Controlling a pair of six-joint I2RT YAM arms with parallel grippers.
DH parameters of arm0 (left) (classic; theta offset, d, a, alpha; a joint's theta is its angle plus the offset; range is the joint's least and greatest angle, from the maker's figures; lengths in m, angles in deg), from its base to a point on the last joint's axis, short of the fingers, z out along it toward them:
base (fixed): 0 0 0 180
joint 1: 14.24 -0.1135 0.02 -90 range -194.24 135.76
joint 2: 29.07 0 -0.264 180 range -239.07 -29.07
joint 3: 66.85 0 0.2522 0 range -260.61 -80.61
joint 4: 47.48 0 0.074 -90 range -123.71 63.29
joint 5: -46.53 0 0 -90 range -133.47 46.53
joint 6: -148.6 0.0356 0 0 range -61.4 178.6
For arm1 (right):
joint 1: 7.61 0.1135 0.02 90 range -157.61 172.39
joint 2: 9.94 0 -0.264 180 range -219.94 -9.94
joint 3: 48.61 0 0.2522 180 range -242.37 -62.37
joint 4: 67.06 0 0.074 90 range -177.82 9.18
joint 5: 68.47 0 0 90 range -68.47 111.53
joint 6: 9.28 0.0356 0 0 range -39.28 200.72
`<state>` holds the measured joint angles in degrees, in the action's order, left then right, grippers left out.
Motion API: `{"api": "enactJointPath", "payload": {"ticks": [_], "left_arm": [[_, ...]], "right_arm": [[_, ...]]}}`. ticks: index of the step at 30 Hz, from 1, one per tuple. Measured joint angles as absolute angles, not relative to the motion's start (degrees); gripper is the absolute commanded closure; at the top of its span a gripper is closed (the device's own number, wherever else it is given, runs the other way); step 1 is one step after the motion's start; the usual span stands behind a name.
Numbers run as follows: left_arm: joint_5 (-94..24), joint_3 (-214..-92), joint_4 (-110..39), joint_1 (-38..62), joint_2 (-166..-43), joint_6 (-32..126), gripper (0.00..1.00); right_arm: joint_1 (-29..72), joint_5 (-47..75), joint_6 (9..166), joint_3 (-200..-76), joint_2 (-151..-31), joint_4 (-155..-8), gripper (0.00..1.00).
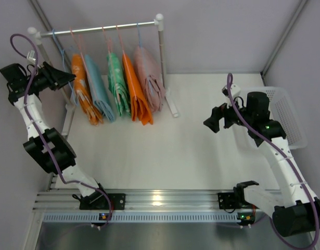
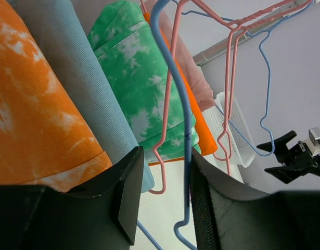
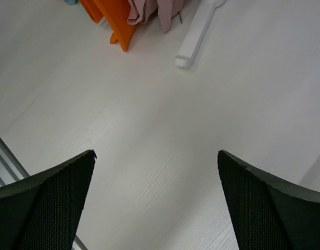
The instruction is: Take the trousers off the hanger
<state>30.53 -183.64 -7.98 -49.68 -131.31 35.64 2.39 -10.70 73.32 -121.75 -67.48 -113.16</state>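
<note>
The orange trousers with white print [image 1: 81, 91] hang leftmost on the rack, and the light blue trousers [image 1: 100, 94] hang next to them. Both fill the left of the left wrist view: the orange pair [image 2: 35, 104] and the blue pair [image 2: 71, 67]. My left gripper [image 1: 65, 79] is up at the rack's left end. Its jaws [image 2: 166, 156] are open with a blue hanger wire [image 2: 187, 130] passing between them, close to the right finger. My right gripper [image 1: 213, 122] hovers open and empty over the bare table [image 3: 155, 153].
A green printed garment [image 1: 117, 83], a plain orange one [image 1: 136, 96] and a pink one [image 1: 149, 78] also hang on the rail [image 1: 97, 28]. Pink hangers [image 2: 167, 104] hang beside the blue wire. A white basket [image 1: 284, 114] stands at the right. The rack's foot [image 3: 193, 36] lies on the table.
</note>
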Motion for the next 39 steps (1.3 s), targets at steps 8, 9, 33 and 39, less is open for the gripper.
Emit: {"api": "enactJointPath", "payload": {"ticks": [8,9,33,39], "left_arm": [[32.8,-179.33,-19.74,-48.74,-131.31,28.03,0.6],[32.89,-179.11,-21.27,-48.63,-131.31,26.98,0.61],[33.72,-166.15,-66.12,-47.35,-129.91,-9.15,1.0],[32.76,-164.53,-73.2,-47.35,-129.54,-17.02,1.0]], "right_arm": [[2.39,-10.7,73.3,-121.75,-67.48,-113.14,0.01],[2.39,-10.7,73.27,-121.75,-67.48,-113.14,0.01],[2.39,-11.6,73.23,-121.75,-68.25,-113.16,0.01],[2.39,-11.84,73.21,-121.75,-68.25,-113.18,0.01]]}}
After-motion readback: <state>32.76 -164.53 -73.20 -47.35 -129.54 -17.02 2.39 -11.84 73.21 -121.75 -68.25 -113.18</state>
